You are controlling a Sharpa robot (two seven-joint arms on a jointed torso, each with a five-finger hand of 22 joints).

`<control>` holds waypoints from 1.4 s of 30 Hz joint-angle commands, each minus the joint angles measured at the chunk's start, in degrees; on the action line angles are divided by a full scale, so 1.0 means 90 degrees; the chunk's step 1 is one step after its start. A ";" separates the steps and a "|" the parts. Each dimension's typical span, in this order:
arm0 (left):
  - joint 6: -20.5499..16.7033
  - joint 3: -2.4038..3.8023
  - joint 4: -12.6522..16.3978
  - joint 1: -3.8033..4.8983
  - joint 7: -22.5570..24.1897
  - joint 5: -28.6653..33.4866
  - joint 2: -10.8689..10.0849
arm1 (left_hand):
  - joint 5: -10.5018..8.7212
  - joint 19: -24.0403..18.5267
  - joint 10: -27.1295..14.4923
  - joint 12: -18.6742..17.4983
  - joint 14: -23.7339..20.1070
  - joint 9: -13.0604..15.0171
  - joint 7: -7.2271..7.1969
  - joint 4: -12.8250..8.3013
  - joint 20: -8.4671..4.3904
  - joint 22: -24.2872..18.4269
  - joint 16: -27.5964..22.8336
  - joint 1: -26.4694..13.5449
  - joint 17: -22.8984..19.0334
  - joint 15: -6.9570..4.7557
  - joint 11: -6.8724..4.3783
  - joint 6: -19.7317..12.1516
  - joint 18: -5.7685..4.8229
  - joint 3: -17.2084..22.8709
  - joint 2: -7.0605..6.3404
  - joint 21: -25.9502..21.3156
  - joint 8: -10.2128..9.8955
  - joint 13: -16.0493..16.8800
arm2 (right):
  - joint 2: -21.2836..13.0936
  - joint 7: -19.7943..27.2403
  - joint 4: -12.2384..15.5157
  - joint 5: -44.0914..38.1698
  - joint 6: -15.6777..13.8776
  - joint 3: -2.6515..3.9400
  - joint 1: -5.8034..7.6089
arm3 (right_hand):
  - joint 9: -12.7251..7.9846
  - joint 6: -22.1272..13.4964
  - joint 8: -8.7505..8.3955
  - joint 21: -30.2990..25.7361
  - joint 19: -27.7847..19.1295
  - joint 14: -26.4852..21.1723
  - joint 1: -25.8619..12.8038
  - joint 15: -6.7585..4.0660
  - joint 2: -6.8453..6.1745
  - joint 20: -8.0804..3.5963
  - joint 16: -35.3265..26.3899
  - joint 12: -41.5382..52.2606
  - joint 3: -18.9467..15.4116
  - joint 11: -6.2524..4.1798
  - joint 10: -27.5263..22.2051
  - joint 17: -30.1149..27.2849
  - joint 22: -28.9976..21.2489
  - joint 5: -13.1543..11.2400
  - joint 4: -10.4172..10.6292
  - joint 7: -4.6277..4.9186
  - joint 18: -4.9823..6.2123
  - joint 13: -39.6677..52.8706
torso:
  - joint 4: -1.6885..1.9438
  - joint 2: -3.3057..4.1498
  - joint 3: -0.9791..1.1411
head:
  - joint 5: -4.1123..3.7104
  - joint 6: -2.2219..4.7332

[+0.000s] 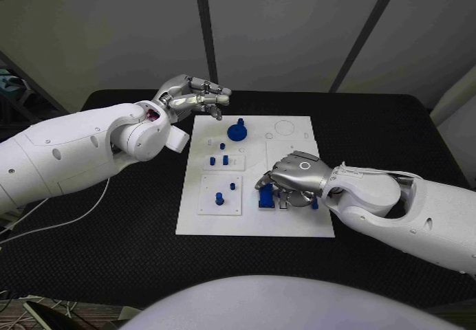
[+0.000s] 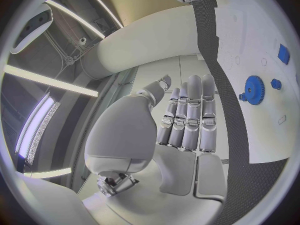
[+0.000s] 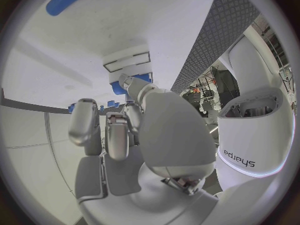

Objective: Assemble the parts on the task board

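The white task board [image 1: 255, 221] lies mid-table. On it stand a blue gear [image 1: 237, 130] and small blue pegs [image 1: 219, 199]. My right hand [image 1: 294, 176] hovers knuckles-up over the board's right half. Its fingers curl down above an upright blue block [image 1: 266, 196], and the thumb tip points toward that block [image 3: 120, 88]. A second blue piece [image 1: 314, 203] peeks out under the hand. My left hand [image 1: 195, 95] hovers over the board's far left corner and holds nothing. Its fingers [image 2: 189, 116] lie straight side by side, beside the gear [image 2: 254, 89].
The black table [image 1: 119, 261] surrounds the board. A white cable [image 1: 84, 206] trails across its left side. Round outlines [image 1: 285, 128] mark the board's far right part. A long blue piece [image 3: 72, 0] lies on the board under my right hand.
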 commanded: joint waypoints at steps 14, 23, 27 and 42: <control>0.0042 0.0004 0.0002 0.0008 0.0019 0.0013 -0.0001 | -0.0007 0.0020 -0.0053 0.0022 -0.0043 -0.0010 0.0004 0.0003 0.0044 -0.0003 0.0032 0.0001 -0.0009 0.0009 0.0005 -0.0028 -0.0074 -0.0037 0.0066 -0.0023 0.0008 -0.0009 | -0.0062 -0.0055 0.0089 -0.0121 -0.0028 -0.0004 0.0003 | -0.0038 0.0119 0.0020 -0.0033 -0.0015 0.0645 0.0098 -0.0052 -0.0008 -0.0068 0.0025 -0.0020 0.0067 -0.0050 -0.0010 0.1656 -0.0002 0.0054 -0.0123 0.0013 0.0050 0.0001 | -0.0008 0.0001 0.0004 | -0.0014 0.0003; 0.0049 0.0004 -0.0004 0.0006 0.0029 0.0013 0.0003 | -0.0006 0.0020 -0.0059 0.0026 -0.0045 -0.0010 0.0004 0.0001 0.0044 -0.0003 0.0034 0.0006 -0.0010 0.0009 0.0006 -0.0033 -0.0074 -0.0035 0.0070 -0.0026 0.0007 -0.0009 | -0.0338 0.0064 0.0351 0.0112 -0.1290 -0.0001 0.0000 | -0.0113 0.0027 -0.0017 0.0022 0.0048 0.0649 0.0043 -0.0056 -0.0042 -0.0078 0.0035 0.0017 0.0066 -0.0048 0.0043 0.1673 0.0070 0.0112 -0.0128 0.0043 0.0034 0.0020 | -0.0005 -0.0006 0.0008 | -0.0044 0.0019; 0.0042 0.0004 -0.0008 0.0004 0.0037 0.0013 0.0004 | -0.0006 0.0020 -0.0059 0.0026 -0.0045 -0.0010 0.0004 0.0001 0.0044 -0.0003 0.0034 0.0006 -0.0010 0.0009 0.0006 -0.0033 -0.0074 -0.0035 0.0070 -0.0026 0.0007 -0.0009 | -0.0636 0.0170 0.0531 0.1353 -0.2115 0.0001 0.0002 | -0.0130 0.0221 0.0043 0.0042 0.0092 0.0642 -0.0299 0.0036 -0.0121 -0.0026 0.0018 0.0035 -0.0118 0.0096 0.0084 0.1645 0.0106 -0.0013 0.0103 0.0303 0.0017 0.0019 | -0.0007 -0.0014 -0.0003 | -0.0084 0.0047; -0.0055 0.0002 0.0047 -0.0003 0.0109 0.0013 -0.0037 | -0.0005 0.0019 -0.0060 0.0038 -0.0051 -0.0003 -0.0009 -0.0009 0.0045 -0.0002 0.0036 0.0026 -0.0013 0.0008 0.0000 -0.0014 -0.0073 -0.0032 0.0073 -0.0031 0.0022 -0.0008 | -0.2032 -0.1712 0.1062 0.4197 -0.1949 -0.0003 0.0000 | 0.0052 0.1260 0.0659 -0.0027 0.0133 0.0596 -0.1437 0.0410 -0.0147 0.0358 -0.0106 0.0016 -0.1982 0.0394 0.0254 0.1447 0.0054 0.1433 0.1322 0.0524 0.0035 -0.0011 | -0.0055 -0.0034 -0.0017 | -0.0244 0.0170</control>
